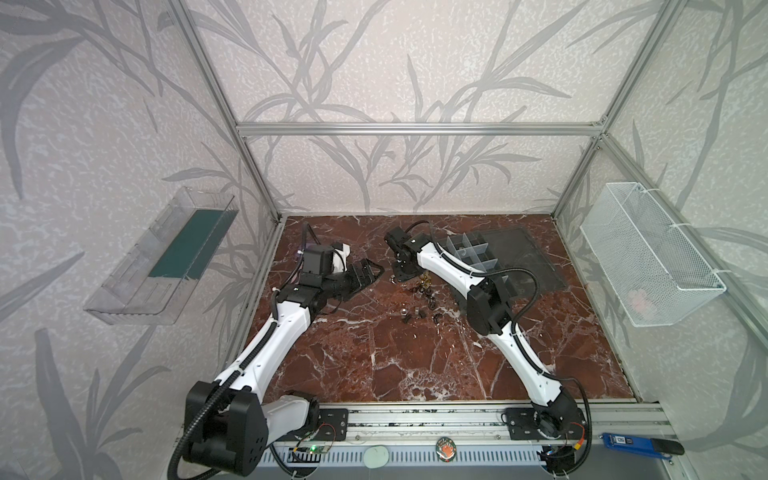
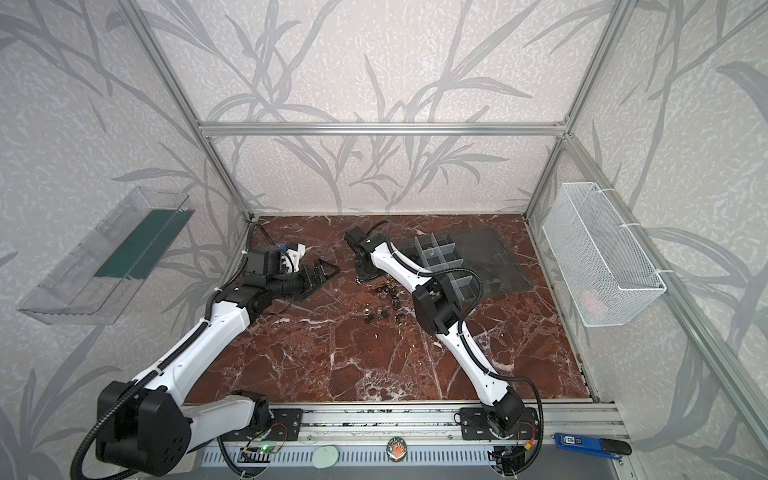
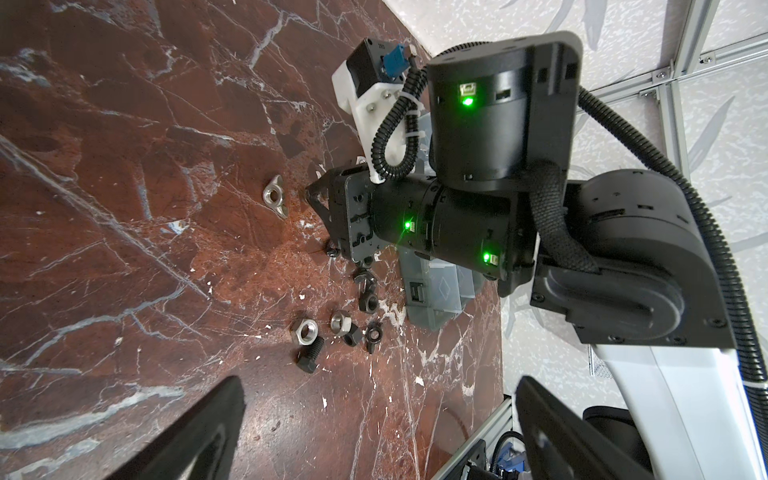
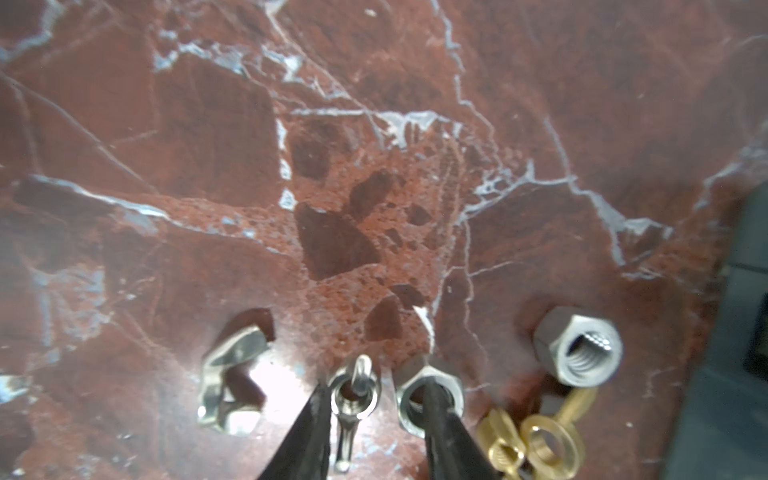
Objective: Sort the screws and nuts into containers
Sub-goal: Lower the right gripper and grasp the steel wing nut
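Marble tabletop [image 1: 415, 365], nuts [image 3: 306, 331] well off edges

I'm seeing a red marble tabletop [image 1: 395, 357] carrying scattered nuts [image 3: 306, 331], a black screw [image 3: 309, 358] and the open organizer box [image 1: 478, 254].

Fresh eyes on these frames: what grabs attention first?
The right pincer points down at the middle of the marble tabletop, its tips straddling a small silver wing nut among loose nuts and screws. Toward the far right, the grey organizer box sits with its clear lid laid open. The left pincer hovers open left of them.
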